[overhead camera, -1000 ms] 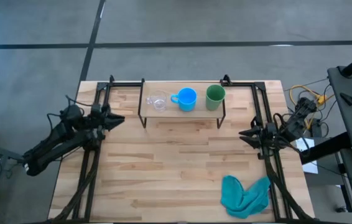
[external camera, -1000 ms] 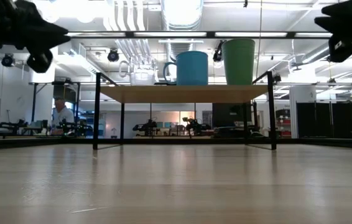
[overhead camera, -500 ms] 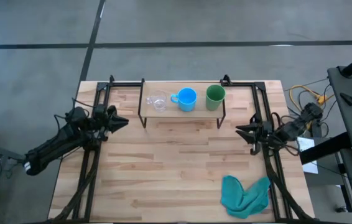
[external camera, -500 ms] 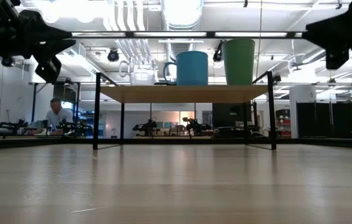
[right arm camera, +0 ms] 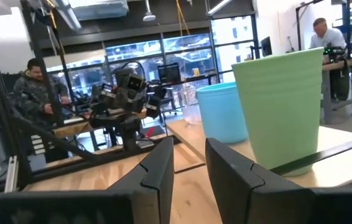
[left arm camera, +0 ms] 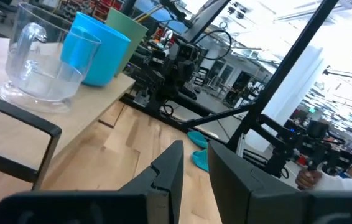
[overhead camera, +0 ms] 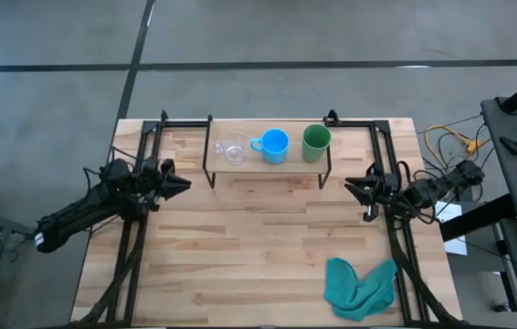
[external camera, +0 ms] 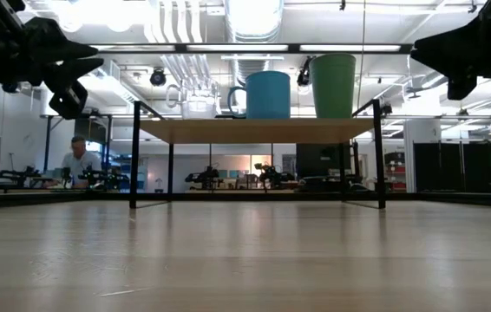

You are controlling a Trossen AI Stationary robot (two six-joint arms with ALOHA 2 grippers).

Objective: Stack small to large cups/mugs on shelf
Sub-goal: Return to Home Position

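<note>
The shelf [overhead camera: 288, 164] stands at the table's far middle on thin black legs. On its board, from left to right, stand the clear glass cup [overhead camera: 231, 149], the blue mug [overhead camera: 275, 145] and the green cup [overhead camera: 316, 141], each upright on its base. My left gripper [overhead camera: 184, 185] hovers off the shelf's left end and my right gripper [overhead camera: 350, 188] off its right end. Both point inward across the table, with a narrow gap between the fingers and nothing in it. The left wrist view shows the glass cup [left arm camera: 42, 68] nearest, and the right wrist view shows the green cup [right arm camera: 282, 106] nearest.
A crumpled teal cloth [overhead camera: 359, 285] lies near the table's near right corner. Black frame rails run along both side edges. Bare tabletop [overhead camera: 258, 238] stretches in front of the shelf. People show in the room beyond the table.
My left gripper has sunk a little and edged toward the table's near edge. My right arm has swung its rear part outward, and its gripper has crept toward the shelf's right end. The cups have stayed in place.
</note>
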